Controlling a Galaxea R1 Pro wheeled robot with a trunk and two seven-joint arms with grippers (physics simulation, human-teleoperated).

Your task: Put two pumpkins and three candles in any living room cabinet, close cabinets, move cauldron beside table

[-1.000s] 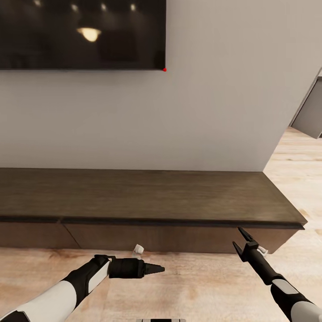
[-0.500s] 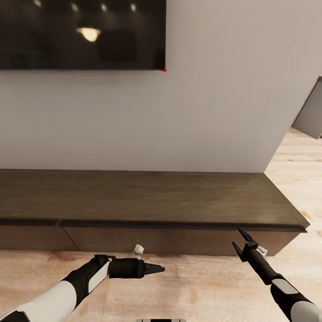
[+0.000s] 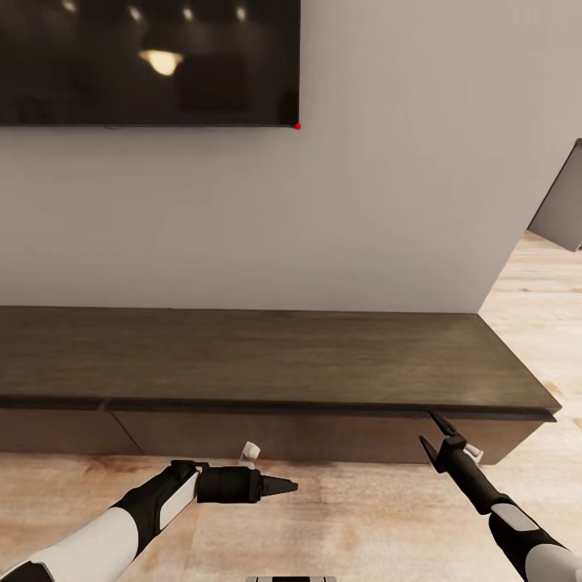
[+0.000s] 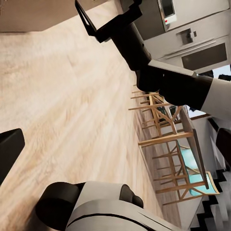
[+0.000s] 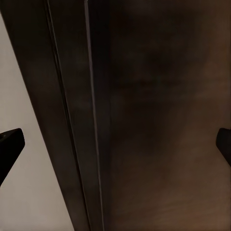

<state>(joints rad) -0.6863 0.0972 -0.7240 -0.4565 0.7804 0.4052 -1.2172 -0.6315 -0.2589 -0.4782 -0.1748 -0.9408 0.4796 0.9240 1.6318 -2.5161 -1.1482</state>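
Observation:
The cabinet (image 3: pixel 267 356) is a long, low, dark brown unit along the wall, and the drawer fronts I can see are closed. My right gripper (image 3: pixel 429 428) is open and hovers just in front of the drawer front at the cabinet's right end. In the right wrist view the cabinet's dark wood (image 5: pixel 159 120) is very close, with one fingertip (image 5: pixel 9 144) at each side edge. My left gripper (image 3: pixel 283 486) is open and points right, low over the floor in front of the cabinet, holding nothing. The pumpkins, candles and cauldron are out of view.
A dark TV (image 3: pixel 145 61) hangs on the grey wall above the cabinet. Pale wood floor (image 3: pixel 364 517) runs in front and past the cabinet's right end toward a grey unit (image 3: pixel 562 202). The left wrist view shows my right arm (image 4: pixel 144 53) and distant wooden chairs (image 4: pixel 168 139).
The whole view has shifted slightly, so the cabinet's right end sits a little further right and lower in the picture. Both arms hold the same pose.

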